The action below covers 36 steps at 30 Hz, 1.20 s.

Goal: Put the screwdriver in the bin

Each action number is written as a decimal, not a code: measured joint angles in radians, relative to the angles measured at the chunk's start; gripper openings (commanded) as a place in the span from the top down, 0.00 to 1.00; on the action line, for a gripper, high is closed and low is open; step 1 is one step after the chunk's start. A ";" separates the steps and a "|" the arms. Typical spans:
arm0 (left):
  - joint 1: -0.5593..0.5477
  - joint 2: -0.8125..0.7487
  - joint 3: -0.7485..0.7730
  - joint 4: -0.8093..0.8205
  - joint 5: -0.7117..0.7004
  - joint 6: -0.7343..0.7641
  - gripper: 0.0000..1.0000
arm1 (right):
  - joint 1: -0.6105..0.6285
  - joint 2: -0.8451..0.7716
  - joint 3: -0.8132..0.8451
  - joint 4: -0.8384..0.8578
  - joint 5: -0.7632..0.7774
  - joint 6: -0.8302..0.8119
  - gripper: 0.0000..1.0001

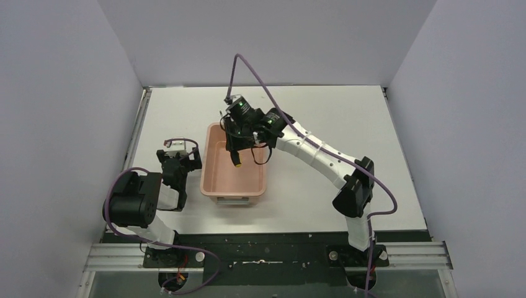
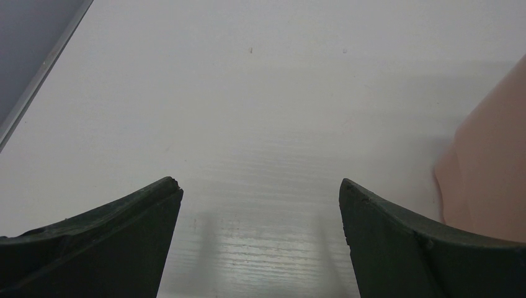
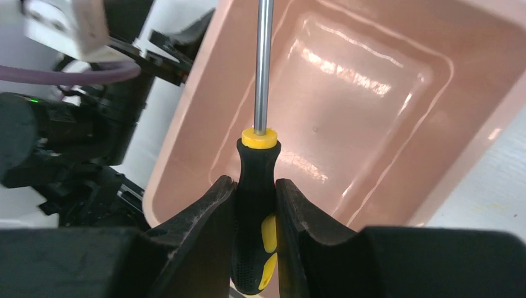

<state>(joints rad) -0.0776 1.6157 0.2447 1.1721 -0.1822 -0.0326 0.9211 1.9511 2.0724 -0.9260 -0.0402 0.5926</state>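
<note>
The salmon-pink bin point(image 1: 208, 162) stands on the table left of centre; its inside shows nothing but its floor. My right gripper point(image 1: 238, 141) hangs over the bin's far half, shut on the screwdriver point(image 1: 236, 158). In the right wrist view the fingers point(image 3: 211, 217) clamp the black-and-yellow handle point(image 3: 257, 174), and the metal shaft point(image 3: 263, 62) points out over the bin's floor point(image 3: 372, 105). The screwdriver is held above the bin and touches nothing. My left gripper point(image 1: 185, 160) is open and empty just left of the bin, low over the table point(image 2: 260, 189), with the bin's wall point(image 2: 490, 167) at its right.
White table with grey walls on three sides and a metal rail point(image 1: 139, 124) along its left edge. The left arm point(image 3: 68, 136) shows beside the bin in the right wrist view. A purple cable point(image 1: 260, 87) arcs above the right arm.
</note>
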 measured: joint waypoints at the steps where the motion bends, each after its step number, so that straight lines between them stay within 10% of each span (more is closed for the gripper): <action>1: 0.000 0.000 0.000 0.000 0.000 0.000 0.03 | 0.009 0.010 -0.014 0.000 0.002 0.001 1.00; 10: 0.000 0.000 0.000 0.000 0.000 0.000 0.03 | 0.057 0.190 -0.214 0.063 0.055 0.004 0.96; 16: 0.000 0.000 0.000 0.000 0.000 0.000 0.03 | 0.056 0.246 -0.306 0.101 0.088 0.004 0.60; 25: 0.000 0.000 0.000 0.000 0.000 0.000 0.03 | 0.056 0.240 -0.306 0.140 0.162 0.000 0.46; 32: 0.000 0.000 0.000 0.000 0.000 0.000 0.03 | 0.085 0.126 -0.289 0.155 0.240 -0.042 0.01; 36: 0.000 0.000 0.000 0.000 0.000 0.000 0.03 | 0.108 0.011 -0.275 0.192 0.276 -0.085 0.00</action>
<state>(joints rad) -0.0776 1.6157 0.2447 1.1721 -0.1822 -0.0326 1.0290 1.9621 1.7969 -0.7345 0.2356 0.5079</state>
